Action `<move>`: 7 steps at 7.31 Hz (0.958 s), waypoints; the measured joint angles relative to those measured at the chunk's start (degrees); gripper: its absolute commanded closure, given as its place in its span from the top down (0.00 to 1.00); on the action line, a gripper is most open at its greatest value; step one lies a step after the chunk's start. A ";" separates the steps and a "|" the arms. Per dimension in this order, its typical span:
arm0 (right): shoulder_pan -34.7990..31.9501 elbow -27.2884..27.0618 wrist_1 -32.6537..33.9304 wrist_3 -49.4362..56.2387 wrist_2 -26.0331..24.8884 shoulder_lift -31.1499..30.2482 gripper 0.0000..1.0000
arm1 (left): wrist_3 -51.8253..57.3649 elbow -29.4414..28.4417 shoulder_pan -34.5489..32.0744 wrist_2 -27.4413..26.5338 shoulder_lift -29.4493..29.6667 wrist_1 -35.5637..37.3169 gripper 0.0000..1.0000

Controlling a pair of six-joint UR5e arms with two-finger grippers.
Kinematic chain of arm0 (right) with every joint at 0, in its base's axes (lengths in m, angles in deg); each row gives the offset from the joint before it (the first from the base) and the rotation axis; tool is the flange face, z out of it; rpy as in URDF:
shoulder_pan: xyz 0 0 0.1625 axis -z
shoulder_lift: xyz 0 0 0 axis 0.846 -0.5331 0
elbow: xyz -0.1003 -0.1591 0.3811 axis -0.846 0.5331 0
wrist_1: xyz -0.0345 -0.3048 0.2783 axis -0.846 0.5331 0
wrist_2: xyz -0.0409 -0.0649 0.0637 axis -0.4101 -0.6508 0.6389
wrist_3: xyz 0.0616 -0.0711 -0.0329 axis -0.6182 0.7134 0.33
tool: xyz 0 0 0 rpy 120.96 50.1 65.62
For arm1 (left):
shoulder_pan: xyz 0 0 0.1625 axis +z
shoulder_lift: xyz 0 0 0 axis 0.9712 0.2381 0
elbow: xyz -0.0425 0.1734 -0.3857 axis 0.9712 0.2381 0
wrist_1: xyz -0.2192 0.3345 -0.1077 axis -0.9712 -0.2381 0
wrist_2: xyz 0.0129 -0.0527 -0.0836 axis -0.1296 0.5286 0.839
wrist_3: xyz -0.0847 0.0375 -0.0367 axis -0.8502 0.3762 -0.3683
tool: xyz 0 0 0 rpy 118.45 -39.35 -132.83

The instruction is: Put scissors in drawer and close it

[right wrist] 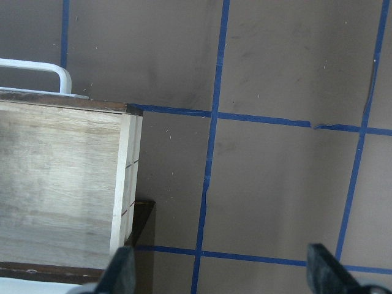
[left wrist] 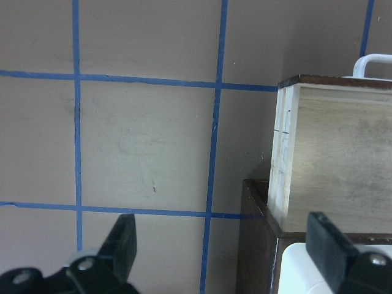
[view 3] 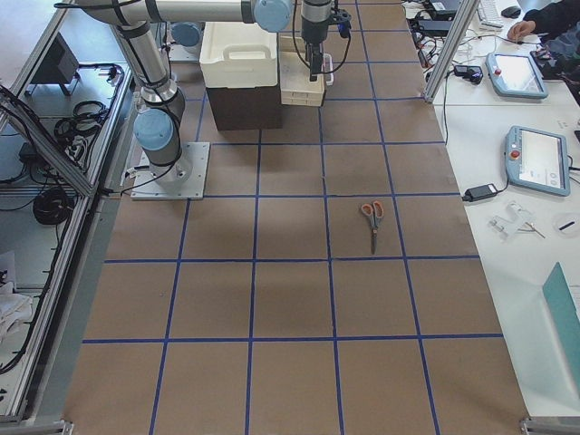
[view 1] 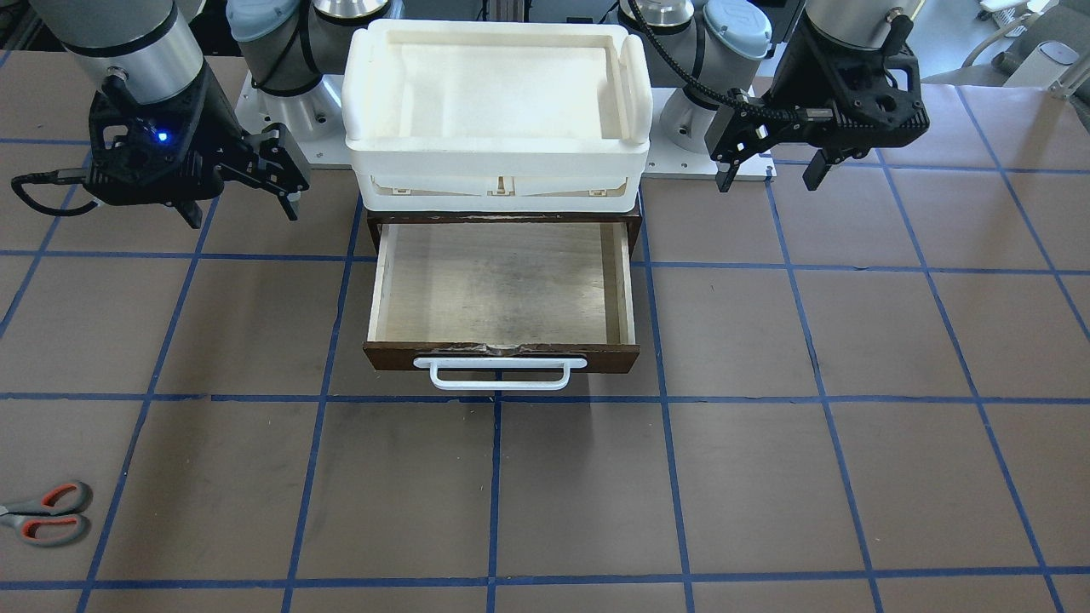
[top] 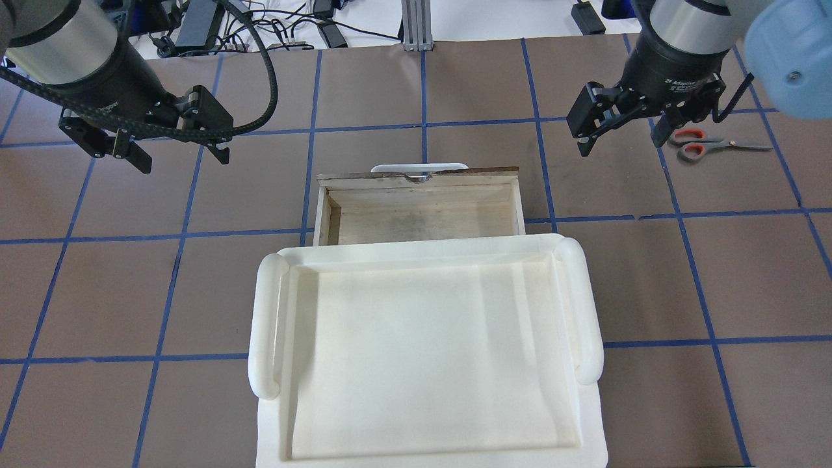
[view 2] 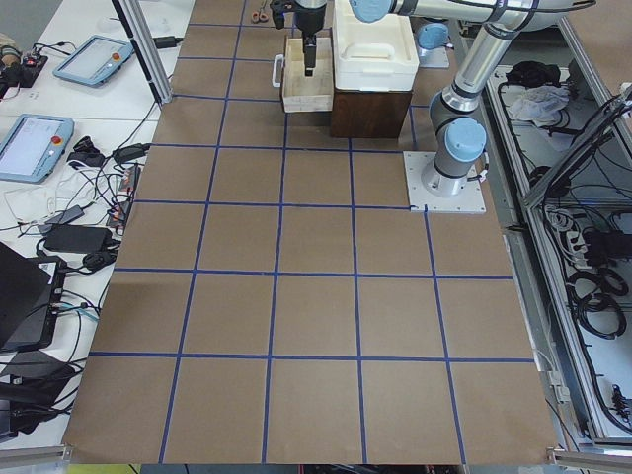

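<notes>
The scissors (view 1: pixel 47 513) lie flat on the table on my right side, far from the robot; they also show in the overhead view (top: pixel 708 144) and the exterior right view (view 3: pixel 372 222). The drawer (view 1: pixel 502 289) stands pulled open and empty, its white bar handle (view 1: pixel 500 373) facing away from the robot. My right gripper (top: pixel 621 144) is open and empty above the table, between the drawer and the scissors. My left gripper (top: pixel 182 159) is open and empty on the drawer's other side. Each wrist view shows one side of the drawer (left wrist: pixel 337 159) (right wrist: pixel 61 177).
A large white plastic tray (view 1: pixel 498 153) sits on top of the dark cabinet that houses the drawer. The brown table carries a blue tape grid. Cables and tablets lie beyond the table's far edge.
</notes>
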 measured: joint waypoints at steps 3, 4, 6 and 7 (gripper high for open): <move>0.07 0.00 -0.21 0.02 -1.56 -0.01 1.00 | 0.00 0.00 -0.07 0.00 -0.04 -0.03 1.00; 0.08 -0.01 -0.24 -0.03 -1.71 -0.01 1.00 | 0.00 0.00 -0.07 0.00 0.02 -0.02 1.00; 0.09 0.00 -0.29 -0.07 -1.78 0.00 1.00 | 0.00 0.00 -0.08 0.00 0.08 -0.05 1.00; 0.09 -0.03 -0.30 -0.10 -1.79 0.02 1.00 | 0.00 0.00 -0.07 0.00 0.08 -0.05 1.00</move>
